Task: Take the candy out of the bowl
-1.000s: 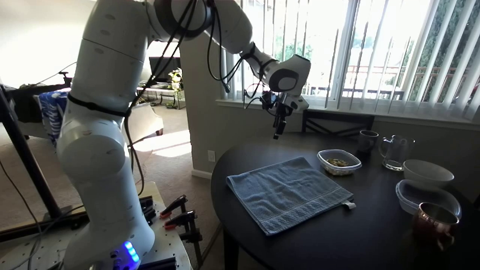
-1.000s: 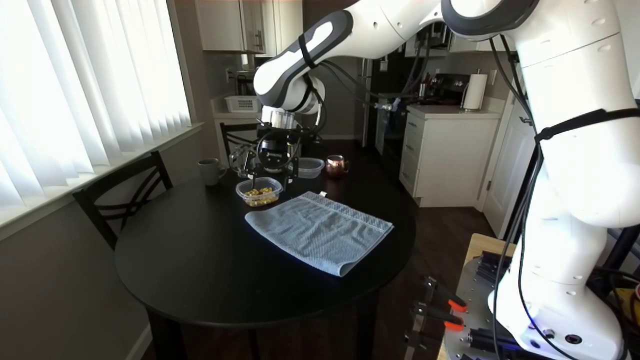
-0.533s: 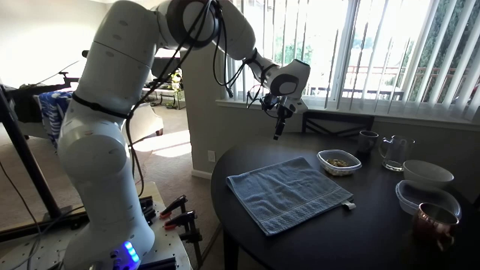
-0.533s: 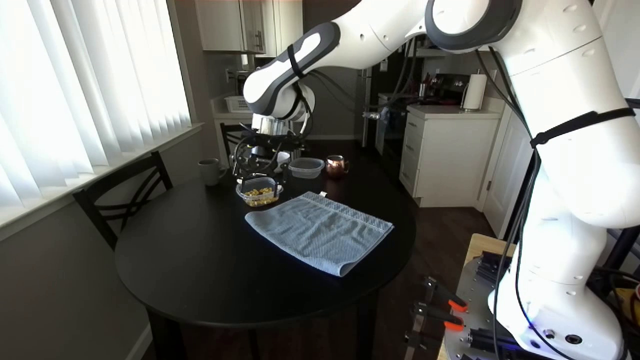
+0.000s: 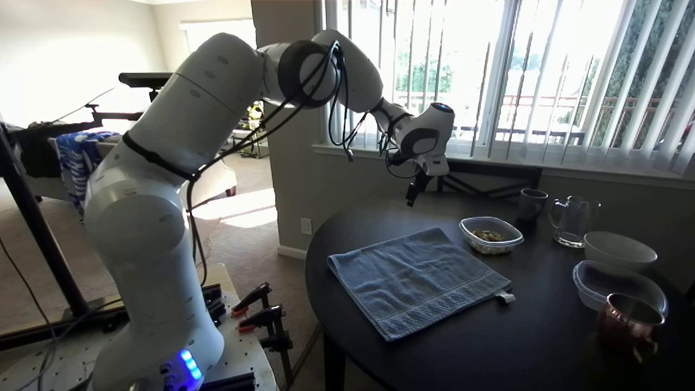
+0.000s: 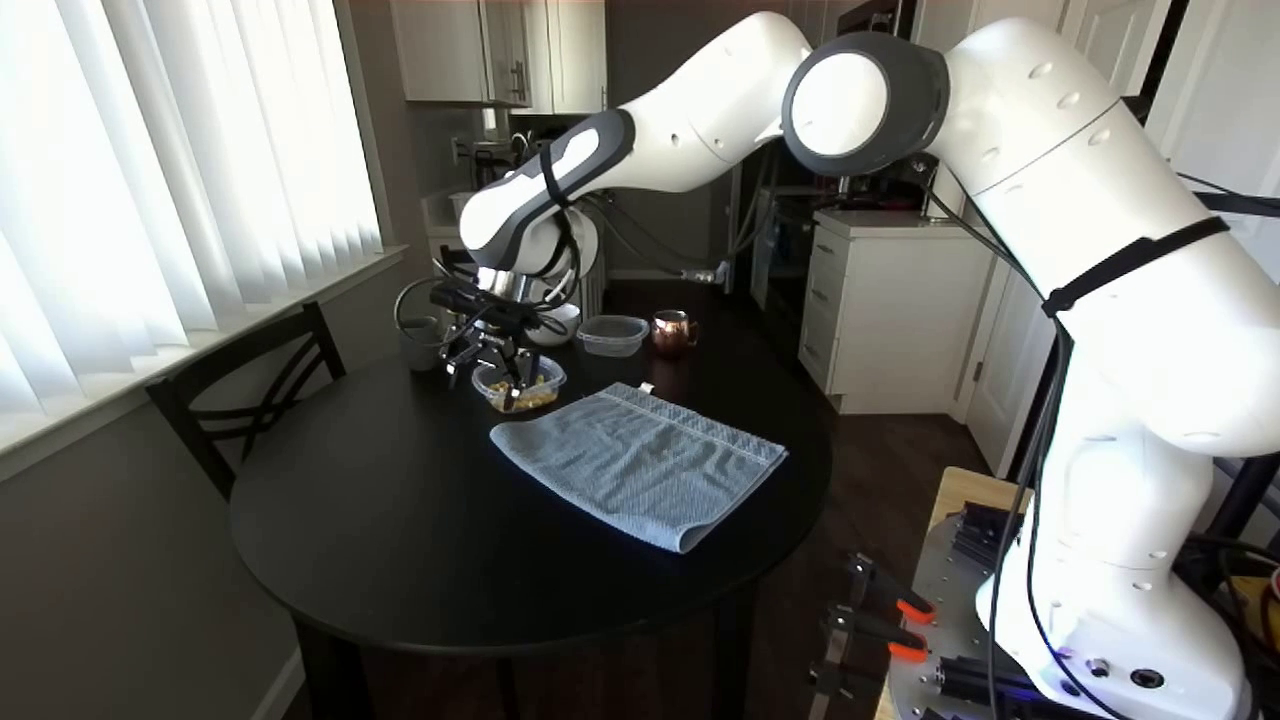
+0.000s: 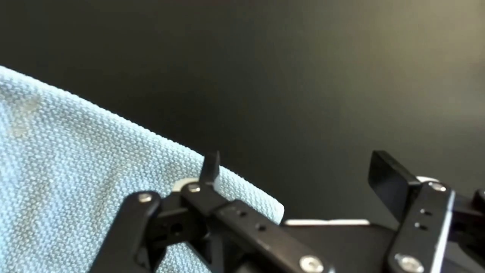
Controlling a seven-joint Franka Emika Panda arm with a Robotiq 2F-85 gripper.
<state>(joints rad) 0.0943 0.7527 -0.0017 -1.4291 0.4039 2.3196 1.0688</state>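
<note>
Candy (image 5: pixel 488 235): golden-brown pieces, inside a clear bowl (image 5: pixel 504 246) standing on the table (image 6: pixel 430 530). Other containers noted: grey mug (image 5: pixel 531 205), glass mug (image 5: pixel 576 220), white bowl (image 5: pixel 620 250), plastic tub (image 6: pixel 612 347), copper mug (image 5: pixel 630 328); the last two stand side by side. Gripper (image 7: pixel 297 172): fingers (image 7: pixel 390 185) spread wide, above the table, apart from the clear bowl. A towel (image 5: pixel 418 282) lies near the clear bowl; dark tabletop extends from it to the rounded edge.

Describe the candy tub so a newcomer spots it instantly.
Start at the round dark table by the window. Beside the blue towel sits a clear rounded-square plastic tub. Unlike the other clear tub beside the copper mug, this one holds golden-brown pieces.
</note>
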